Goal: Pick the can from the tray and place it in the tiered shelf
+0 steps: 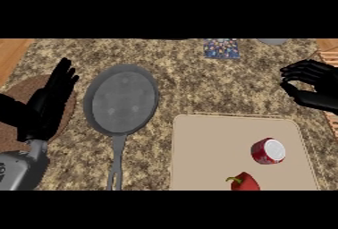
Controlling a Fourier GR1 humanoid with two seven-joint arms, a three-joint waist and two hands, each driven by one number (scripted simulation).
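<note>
Can [268, 151] stands upright on beige tray [198, 152], near red pepper [244, 182]. Right hand [314, 87] hovers apart, fingers curled, empty: should descend, straddling can's sides. Left hand [49, 100] rests open.

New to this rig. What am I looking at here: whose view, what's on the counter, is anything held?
One picture, taken from the robot's head, looking steeply down at a speckled counter. The left hand rests open at the left edge, fingers up. The right hand hangs at the right edge, fingers curled, holding nothing. A grey frying pan lies left of centre. The beige tray carries a red and white can standing upright and a red pepper. Part of a shelf is visible at the right edge.
</note>
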